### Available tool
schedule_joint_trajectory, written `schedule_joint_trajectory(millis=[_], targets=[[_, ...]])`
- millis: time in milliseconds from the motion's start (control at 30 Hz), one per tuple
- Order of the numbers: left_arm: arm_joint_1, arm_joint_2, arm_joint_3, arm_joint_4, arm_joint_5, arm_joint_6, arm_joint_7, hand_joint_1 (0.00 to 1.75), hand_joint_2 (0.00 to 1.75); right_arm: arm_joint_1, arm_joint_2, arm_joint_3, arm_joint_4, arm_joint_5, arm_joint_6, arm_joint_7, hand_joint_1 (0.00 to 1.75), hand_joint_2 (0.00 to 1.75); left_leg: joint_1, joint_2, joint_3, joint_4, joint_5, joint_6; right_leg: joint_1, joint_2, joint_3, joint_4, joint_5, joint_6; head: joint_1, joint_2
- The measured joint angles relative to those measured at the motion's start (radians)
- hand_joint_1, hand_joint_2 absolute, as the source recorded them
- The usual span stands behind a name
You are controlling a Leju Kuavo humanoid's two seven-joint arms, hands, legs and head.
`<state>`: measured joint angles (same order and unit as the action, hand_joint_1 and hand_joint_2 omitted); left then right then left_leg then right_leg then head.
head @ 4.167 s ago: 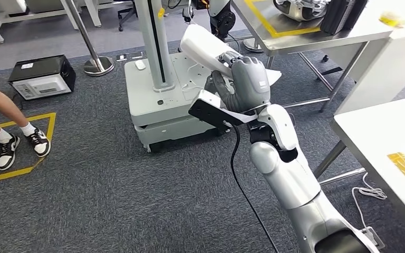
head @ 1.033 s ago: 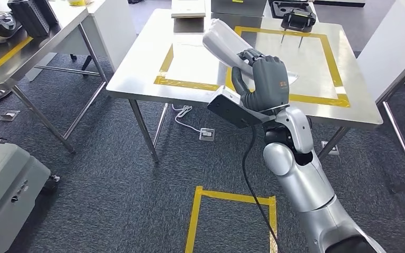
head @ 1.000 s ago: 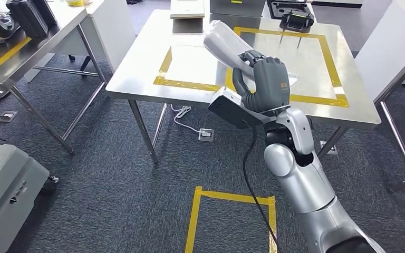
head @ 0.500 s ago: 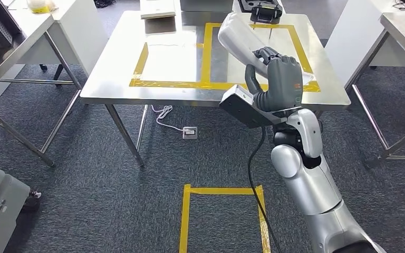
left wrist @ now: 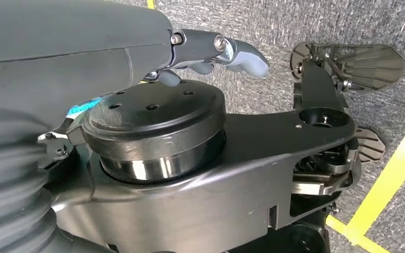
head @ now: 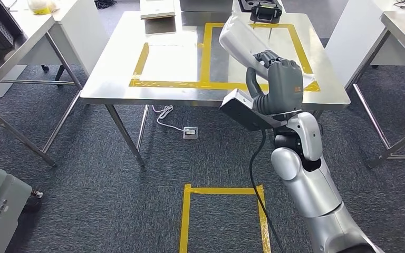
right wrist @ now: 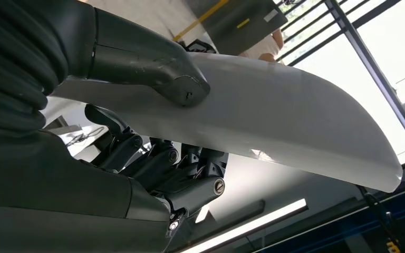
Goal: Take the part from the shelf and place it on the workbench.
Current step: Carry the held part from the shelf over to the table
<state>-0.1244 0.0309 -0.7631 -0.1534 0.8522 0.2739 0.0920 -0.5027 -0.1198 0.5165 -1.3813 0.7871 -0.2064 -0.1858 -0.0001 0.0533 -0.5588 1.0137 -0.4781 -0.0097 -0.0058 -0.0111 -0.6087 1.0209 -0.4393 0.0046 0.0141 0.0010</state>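
Above the steel worktop (head: 137, 89), the right hand (head: 279, 87) grips a white curved part (head: 240, 39).
Thumb on one face, fingers (right wrist: 190, 174) curled under the other, the part is held tilted over the worktop's yellow tape outline (head: 206, 52). Left hand (left wrist: 211, 50) hangs by the carpet; it is open and empty.

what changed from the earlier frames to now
The whole view swung: the robot turned from the grey wheeled base toward the steel workbench with yellow tape, now nearly square ahead, so the camera moved, not the furniture. Unchanged: the right hand grips the white part, held raised in front of the workbench.
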Motion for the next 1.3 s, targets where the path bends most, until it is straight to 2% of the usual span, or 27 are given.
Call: schedule_joint_trajectory(millis=[633,867,933,1000,1067,1133,1167,1200,1233,1300], targets=[[0.016,0.002,-0.001,0.001,0.043,0.0,-0.03,0.0,1.75,-0.023,0.029,0.001,0.021,-0.021,0.017,-0.014,1.75,1.75,-0.003,-0.003,-0.003,0.003,-0.001,0.001,-0.003,-0.002,0.0,-0.001,0.002,0.002,0.0,0.0],[0.019,0.01,-0.001,0.001,0.05,0.0,-0.034,0.0,1.75,-0.028,0.042,0.002,0.022,-0.023,0.019,-0.011,1.75,1.75,-0.008,-0.003,-0.016,0.011,-0.006,0.01,-0.009,-0.004,0.0,-0.002,0.004,0.009,0.0,0.0],[0.019,0.011,-0.001,0.002,0.052,0.0,-0.033,0.0,1.75,-0.03,0.045,0.003,0.022,-0.023,0.019,-0.011,1.75,1.75,-0.01,-0.003,-0.016,0.011,-0.006,0.016,-0.01,-0.004,0.001,-0.004,0.006,0.014,0.0,0.0],[0.02,0.011,-0.001,0.002,0.055,0.0,-0.031,0.0,1.75,-0.035,0.048,0.004,0.023,-0.023,0.02,-0.011,1.75,1.75,-0.003,-0.002,-0.008,0.0,0.004,0.025,-0.009,-0.002,-0.003,0.002,0.0,0.02,0.0,0.0],[0.019,0.01,0.0,0.002,0.055,0.0,-0.03,0.0,1.75,-0.041,0.051,0.006,0.023,-0.024,0.02,-0.008,1.75,1.75,0.004,0.001,-0.001,-0.012,0.014,0.033,-0.008,0.003,-0.034,0.067,-0.04,0.024,0.0,0.0],[0.019,0.011,0.0,0.002,0.056,0.0,-0.031,0.0,1.75,-0.042,0.051,0.01,0.024,-0.024,0.02,-0.002,1.75,1.75,0.005,0.002,-0.002,-0.013,0.015,0.035,-0.01,0.005,-0.095,0.196,-0.099,0.029,0.0,0.0],[0.02,0.012,0.0,0.002,0.056,0.0,-0.032,0.0,1.75,-0.041,0.051,0.012,0.026,-0.024,0.02,0.001,1.75,1.75,0.005,0.003,-0.003,-0.012,0.015,0.035,-0.011,0.005,-0.121,0.25,-0.116,0.031,0.0,0.0],[0.02,0.012,0.0,0.002,0.056,0.0,-0.033,0.0,1.75,-0.039,0.051,0.013,0.027,-0.024,0.02,0.003,1.75,1.75,0.006,0.003,-0.003,-0.01,0.013,0.034,-0.013,0.005,-0.133,0.272,-0.114,0.032,0.0,0.0],[0.021,0.011,0.0,0.002,0.057,0.0,-0.034,0.0,1.75,-0.038,0.051,0.014,0.028,-0.024,0.02,0.003,1.75,1.75,0.007,0.003,-0.003,-0.008,0.012,0.032,-0.014,0.004,-0.126,0.254,-0.095,0.033,0.0,0.0],[0.022,0.01,0.0,0.002,0.058,0.0,-0.037,0.0,1.75,-0.039,0.051,0.015,0.028,-0.024,0.019,0.002,1.75,1.75,0.011,0.005,-0.004,0.003,0.003,0.021,-0.015,-0.011,-0.066,0.127,-0.033,0.034,0.0,0.0]])
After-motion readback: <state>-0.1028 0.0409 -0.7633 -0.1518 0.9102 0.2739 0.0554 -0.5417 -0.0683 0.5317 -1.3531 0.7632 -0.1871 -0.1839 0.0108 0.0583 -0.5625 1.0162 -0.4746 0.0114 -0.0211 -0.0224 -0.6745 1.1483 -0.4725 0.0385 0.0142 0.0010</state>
